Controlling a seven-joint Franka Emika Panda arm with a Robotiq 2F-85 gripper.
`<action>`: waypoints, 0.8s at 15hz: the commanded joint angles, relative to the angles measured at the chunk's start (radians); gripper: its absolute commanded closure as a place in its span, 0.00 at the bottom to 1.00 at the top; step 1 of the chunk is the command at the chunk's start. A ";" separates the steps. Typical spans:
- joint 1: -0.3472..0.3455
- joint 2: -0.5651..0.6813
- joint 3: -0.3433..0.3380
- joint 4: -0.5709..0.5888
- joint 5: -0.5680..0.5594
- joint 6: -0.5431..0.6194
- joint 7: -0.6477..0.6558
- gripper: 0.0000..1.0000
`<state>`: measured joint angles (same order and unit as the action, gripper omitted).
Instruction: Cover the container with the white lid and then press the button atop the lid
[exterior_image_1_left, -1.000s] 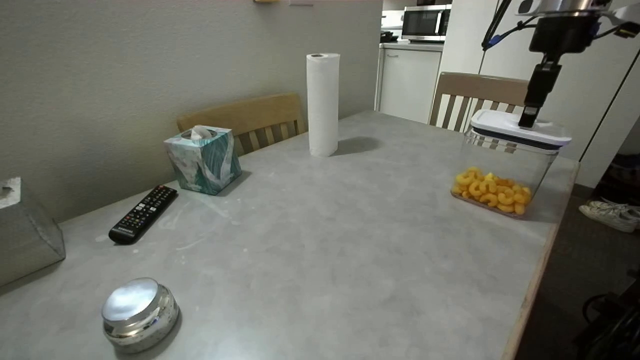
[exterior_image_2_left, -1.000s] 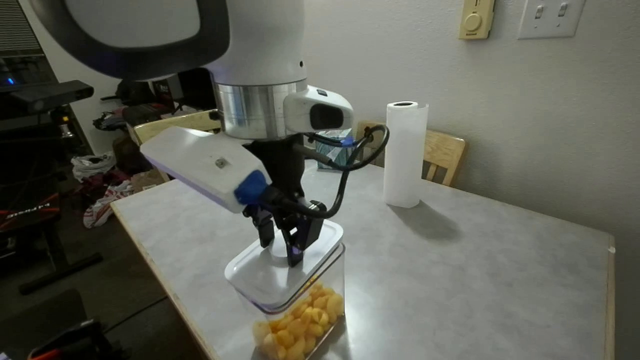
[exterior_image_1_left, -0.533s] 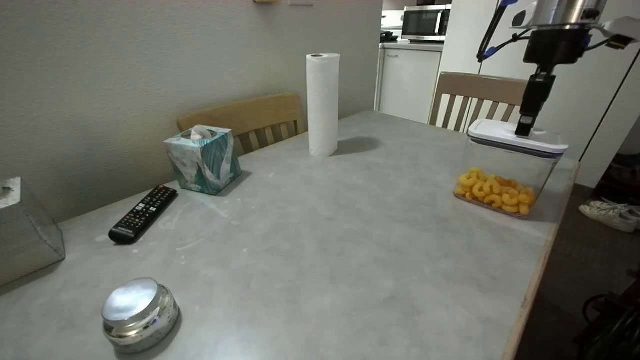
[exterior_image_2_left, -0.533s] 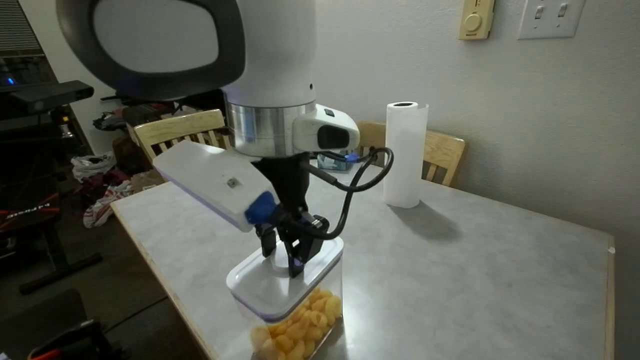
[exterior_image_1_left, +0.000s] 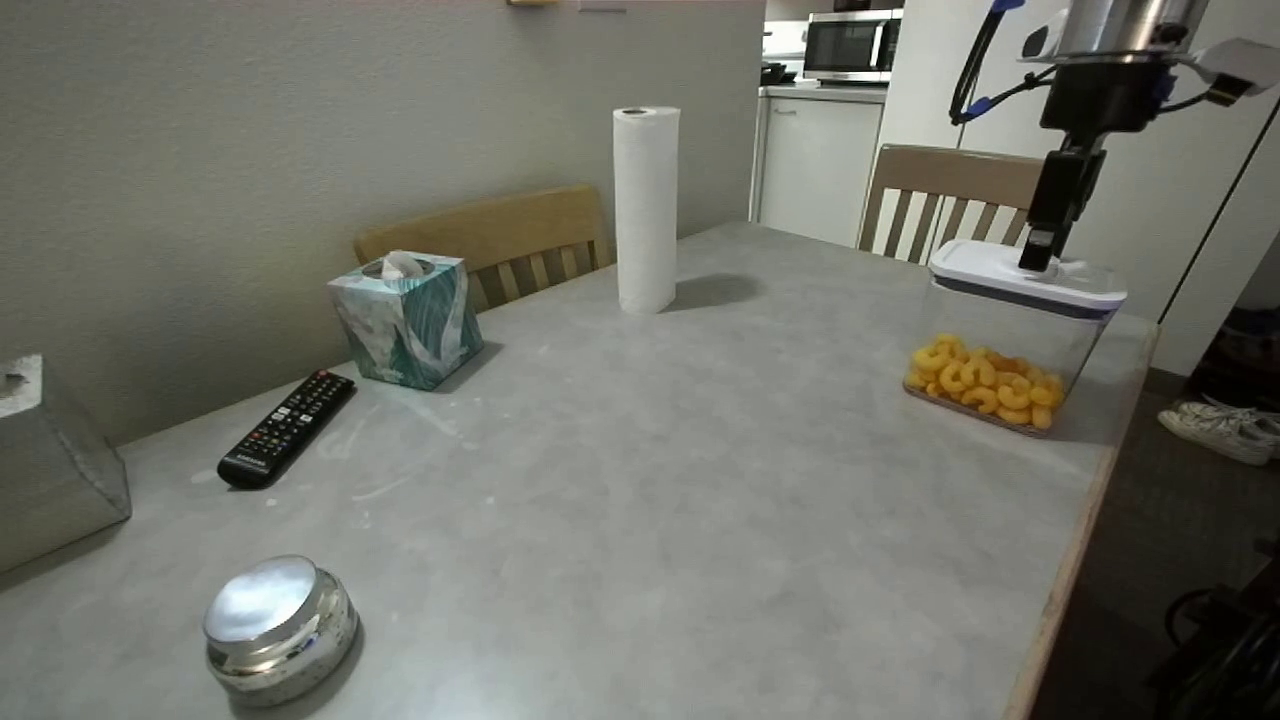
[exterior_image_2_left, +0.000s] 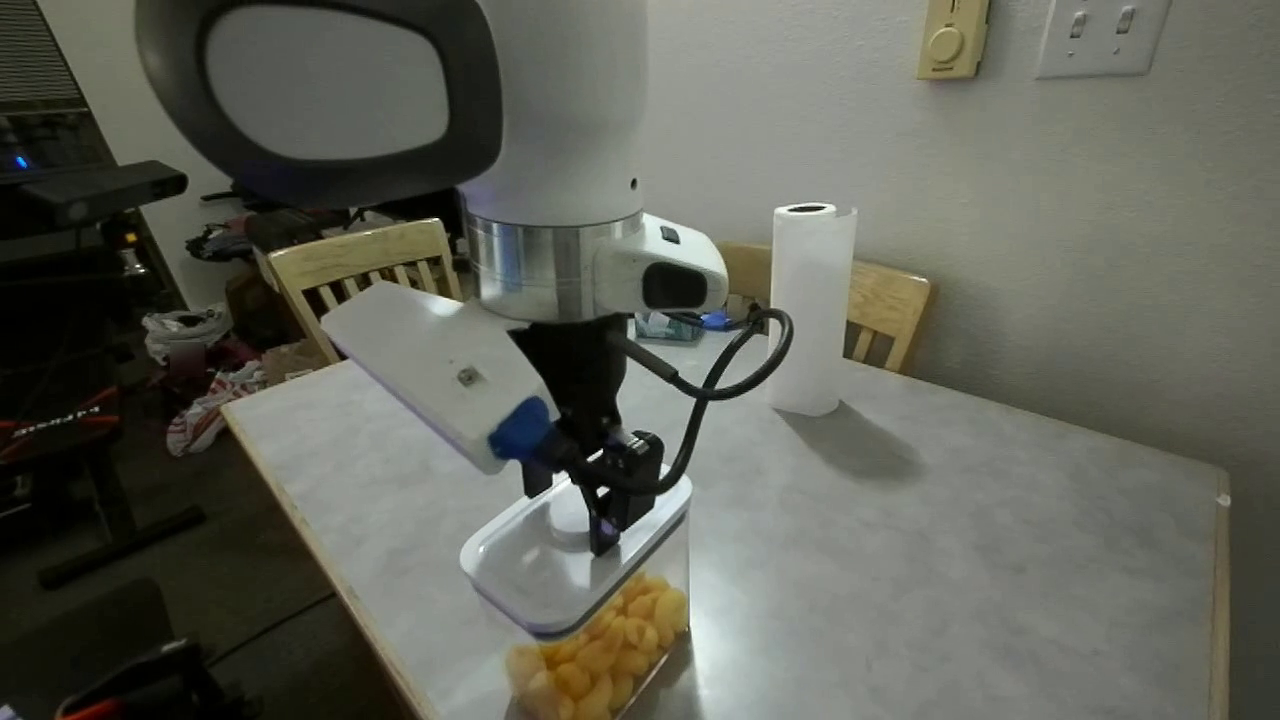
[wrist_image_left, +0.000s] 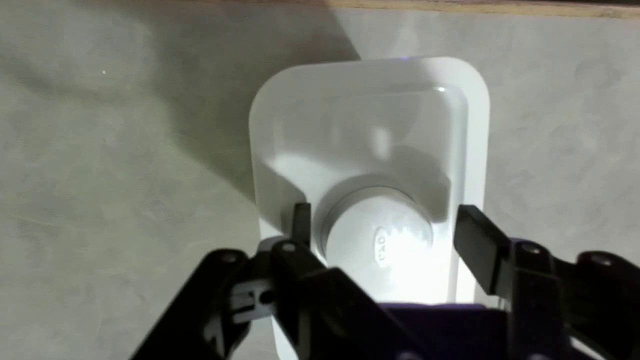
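Claw (wrist_image_left: 384, 222) parted around button (wrist_image_left: 367, 245); lid (wrist_image_left: 360, 117) contact unclear.

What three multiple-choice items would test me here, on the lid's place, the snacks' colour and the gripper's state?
1. The white lid is:
A. beside the remote control
B. on the clear container
C. on a chair

2. The snack pieces are:
A. yellow-orange
B. green
C. white

3. The gripper is:
A. fully shut
B. shut on the lid's rim
C. open, astride the button

1 B: both exterior views show it there.
2 A: seen through the clear walls.
3 C: the wrist view shows its jaws apart.
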<state>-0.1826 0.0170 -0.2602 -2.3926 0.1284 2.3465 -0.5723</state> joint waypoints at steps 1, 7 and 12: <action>-0.026 -0.014 0.007 0.007 -0.005 -0.017 0.046 0.00; -0.042 -0.072 -0.001 -0.018 -0.087 -0.014 0.188 0.25; -0.044 -0.104 0.002 -0.024 -0.127 -0.033 0.252 0.56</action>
<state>-0.2168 -0.0517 -0.2612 -2.3986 0.0250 2.3409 -0.3494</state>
